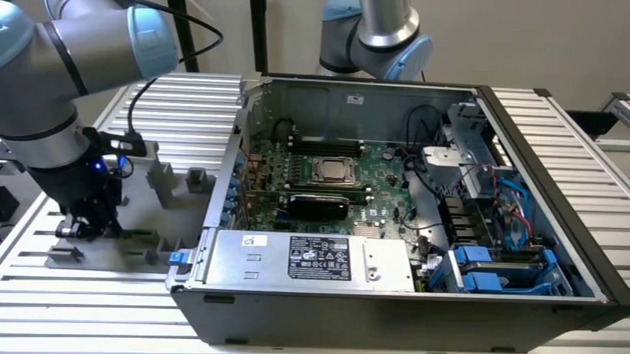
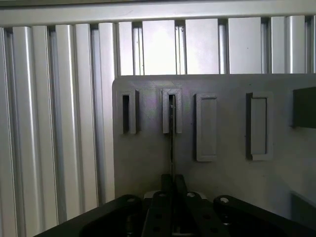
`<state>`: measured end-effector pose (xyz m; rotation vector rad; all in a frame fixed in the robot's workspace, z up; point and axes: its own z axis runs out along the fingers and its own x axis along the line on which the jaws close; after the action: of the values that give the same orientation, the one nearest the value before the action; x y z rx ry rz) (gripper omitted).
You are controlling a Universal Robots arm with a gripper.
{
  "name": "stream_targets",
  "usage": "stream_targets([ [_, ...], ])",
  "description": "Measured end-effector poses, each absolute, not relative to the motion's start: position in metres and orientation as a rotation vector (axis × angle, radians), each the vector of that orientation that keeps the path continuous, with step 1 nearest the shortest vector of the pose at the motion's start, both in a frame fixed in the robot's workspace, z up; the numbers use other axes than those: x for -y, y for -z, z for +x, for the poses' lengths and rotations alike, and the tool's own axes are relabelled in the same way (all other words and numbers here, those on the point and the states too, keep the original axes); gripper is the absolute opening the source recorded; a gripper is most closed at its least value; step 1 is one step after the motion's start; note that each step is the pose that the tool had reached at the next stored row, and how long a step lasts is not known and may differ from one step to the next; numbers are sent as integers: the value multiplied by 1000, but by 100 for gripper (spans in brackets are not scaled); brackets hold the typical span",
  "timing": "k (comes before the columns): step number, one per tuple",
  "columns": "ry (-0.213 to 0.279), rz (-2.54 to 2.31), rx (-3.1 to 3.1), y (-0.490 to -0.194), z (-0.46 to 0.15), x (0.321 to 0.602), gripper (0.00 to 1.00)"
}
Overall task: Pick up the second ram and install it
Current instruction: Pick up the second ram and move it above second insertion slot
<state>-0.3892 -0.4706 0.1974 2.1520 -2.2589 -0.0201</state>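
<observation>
While the broad bench (image 1: 561,147) of ribbed aluminium slats carried everything, its biggest load was the dark, open-sided desktop computer case (image 1: 394,313), set toward the exterior view's right. Inside the case lay the large green motherboard (image 1: 379,184) with its square metal-topped processor socket (image 1: 333,171). Nearer the camera sat the silvery boxed power supply (image 1: 305,258) with a black label.

The grey, blue-capped robot arm (image 1: 59,74) reached down at the exterior view's left, and a second arm of the same kind (image 1: 379,37) stood behind the case. Under the first arm a flat grey plastic fixture plate (image 1: 138,254) rested on the bench just beside the case, studded with small upright holders. The black pincer (image 1: 84,225) was low over this plate.

In the wrist view the pincer (image 2: 173,190) faced a row of holders on the plate. There was a narrow slotted holder (image 2: 130,112) with an open slot, another slotted holder (image 2: 172,111) beside it, and two closed rectangular blocks (image 2: 206,127) beyond. The second ram (image 2: 171,148), a thin stick seen edge-on as a dark line, ran from that second slotted holder to the pincer's fingers, which were clenched close together on its near end. Its far end sat in the holder's slot, well apart from the motherboard.
</observation>
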Motion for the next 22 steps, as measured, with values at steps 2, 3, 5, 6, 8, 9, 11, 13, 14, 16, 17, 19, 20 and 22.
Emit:
stream_targets([
  [2,20,2152,2259,-199,-389,471,0],
  [3,20,2152,2259,-200,-389,471,0],
  [5,20,2152,2259,-202,-389,471,0],
  [6,20,2152,2259,-204,-389,471,0],
  [8,20,2152,2259,-208,-389,471,0],
  [9,19,2152,2259,-210,-389,471,0],
  [11,19,2151,2258,-215,-389,471,0],
  [13,18,2151,2258,-222,-389,471,0],
  [14,18,2151,2258,-226,-389,471,0],
  [16,17,2151,2258,-235,-389,471,0],
  [17,17,2151,2258,-240,-389,471,0],
  [19,17,2151,2258,-249,-389,471,0],
  [20,17,2151,2258,-254,-389,471,0],
  [22,17,2151,2257,-263,-389,471,0],
])
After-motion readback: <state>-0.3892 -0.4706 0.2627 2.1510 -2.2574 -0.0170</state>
